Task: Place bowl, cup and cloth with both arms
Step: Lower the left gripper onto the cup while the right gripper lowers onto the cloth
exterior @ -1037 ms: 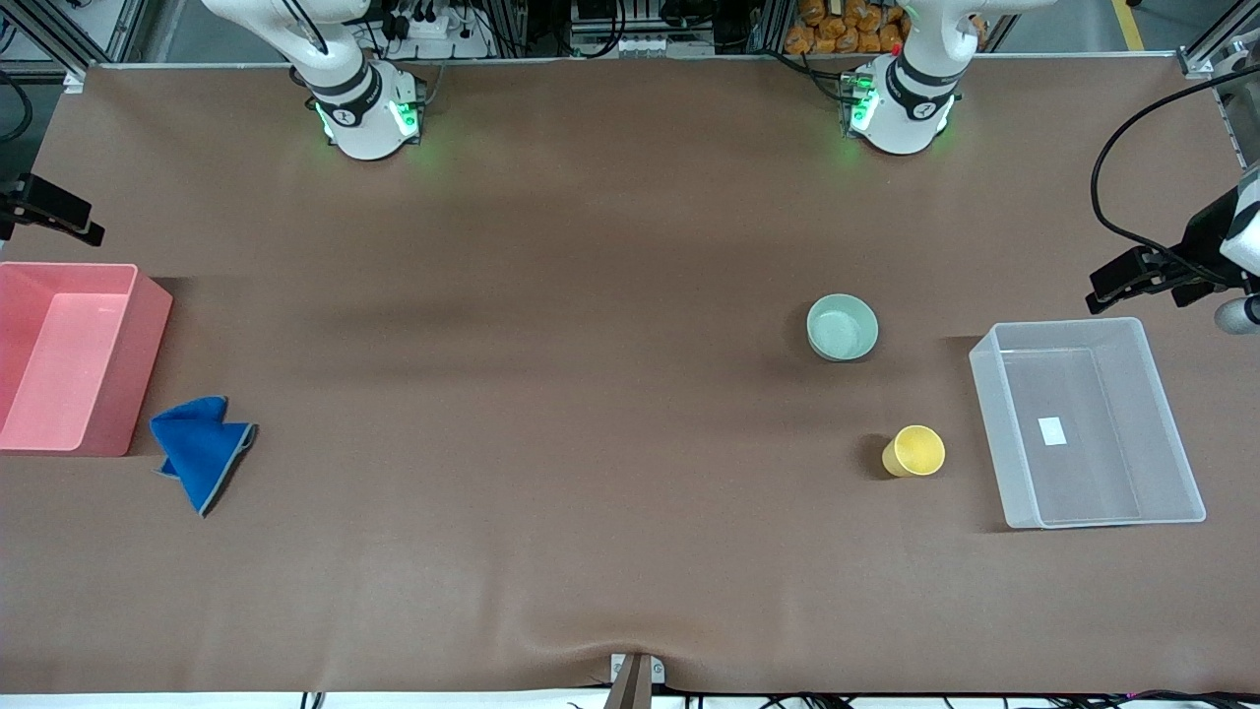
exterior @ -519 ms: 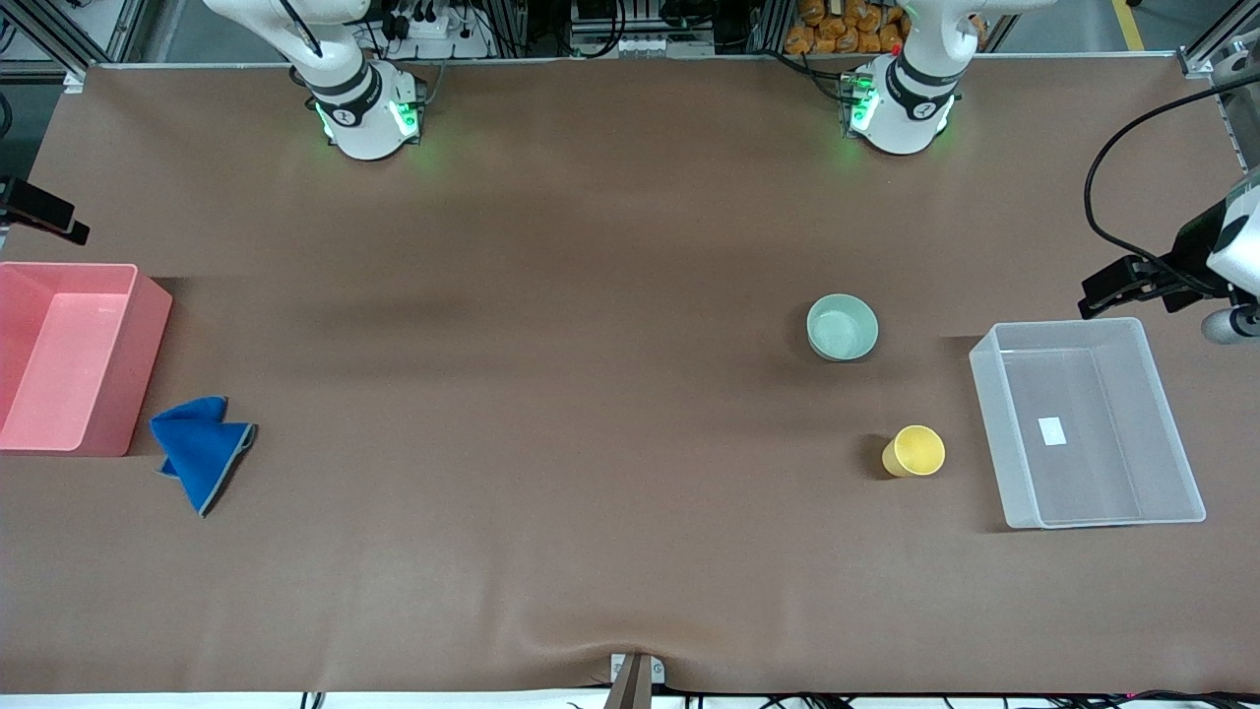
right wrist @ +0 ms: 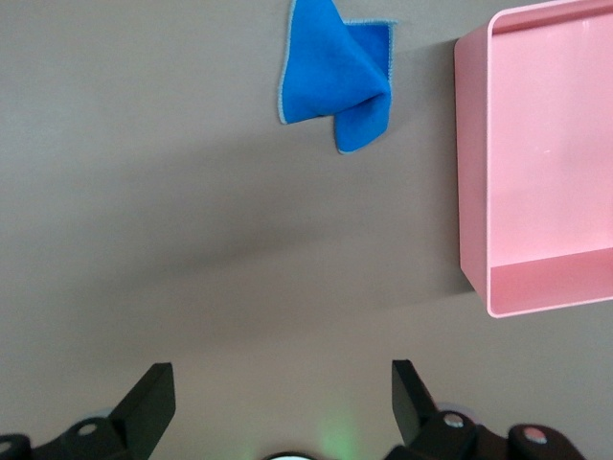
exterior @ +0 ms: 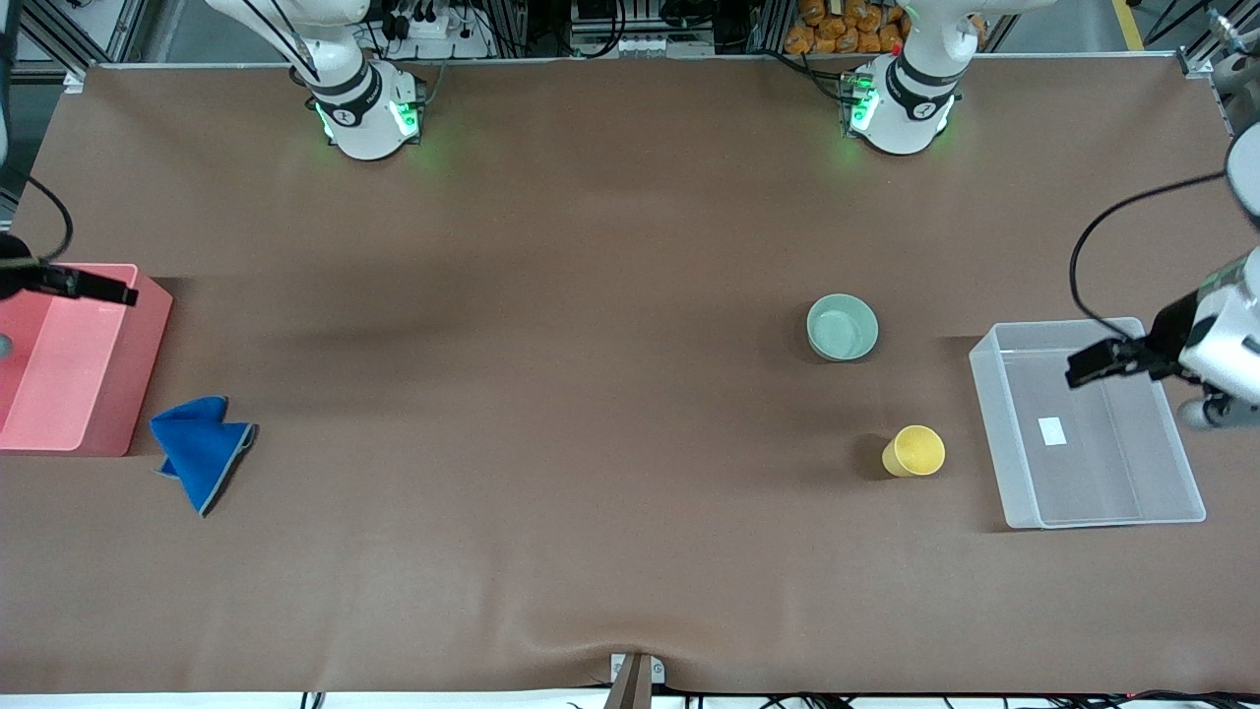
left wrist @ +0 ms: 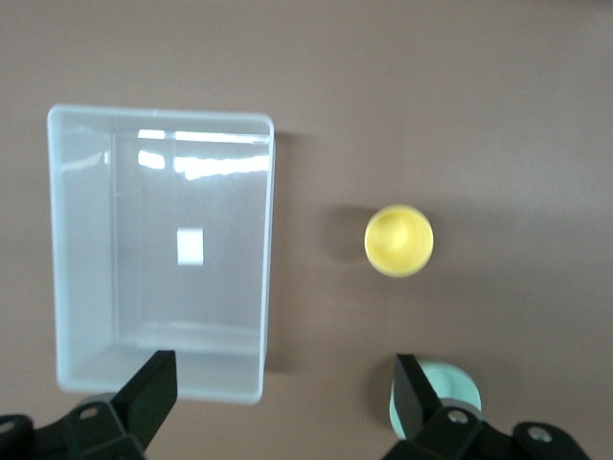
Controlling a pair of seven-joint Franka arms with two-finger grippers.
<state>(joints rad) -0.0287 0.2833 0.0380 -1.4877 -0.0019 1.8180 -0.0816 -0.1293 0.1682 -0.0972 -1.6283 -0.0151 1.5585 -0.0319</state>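
- Now, from the front view, the brown table [exterior: 591, 394] carries everything. The mint bowl [exterior: 843, 327] sits toward the left arm's end, and the yellow cup [exterior: 914, 451] stands nearer the front edge than the bowl, well apart from it.
- The clear bin [exterior: 988, 414] lies by the left arm's end edge, just beside the cup. The left gripper [exterior: 1088, 366] hangs over this bin, holding nothing.
- At the right arm's end, the pink bin [exterior: 138, 374] sits against the table's edge, with the blue cloth [exterior: 202, 448] crumpled just beside its front corner. The right gripper [exterior: 98, 289] hangs over the pink bin's farther corner, empty.
- In the left wrist view, the fingers [left wrist: 151, 388] stand wide apart with nothing between them. Below lie the clear bin [left wrist: 77, 249], the cup [left wrist: 398, 241] upright with its mouth up, and part of the bowl [left wrist: 460, 388], partly hidden by a finger.
- In the right wrist view, the fingers [right wrist: 153, 393] are likewise spread wide and empty. The cloth [right wrist: 335, 81] lies folded on bare table close to the pink bin [right wrist: 474, 192], not touching it.
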